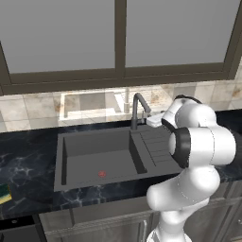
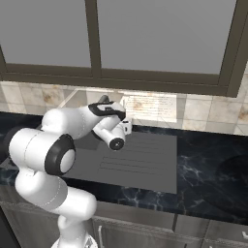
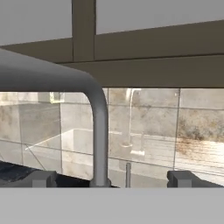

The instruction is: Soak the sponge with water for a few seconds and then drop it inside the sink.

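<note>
Your hand (image 3: 112, 178) is parked right up at the faucet (image 1: 137, 109), with the two fingertips (image 3: 40, 178) spread wide on either side of the faucet's upright pipe and nothing between them touching, so it's released, gripping nothing. From the hand camera the grey spout curves overhead and the pipe drops down just left of centre, with the tiled wall (image 3: 144, 127) and window frame (image 3: 153, 65) behind it.

Sponge (image 1: 4, 192) is way off from the faucet, sitting on the black marbled table (image 1: 28, 156) past the far left end of the sink (image 1: 97, 158) (you only catch a yellow-and-green corner of it at the picture edge). Sink basin has just the small red drain mark (image 1: 101, 174) in it, and the ribbed drainboard (image 2: 138, 157) lies under the arm's wrist.
</note>
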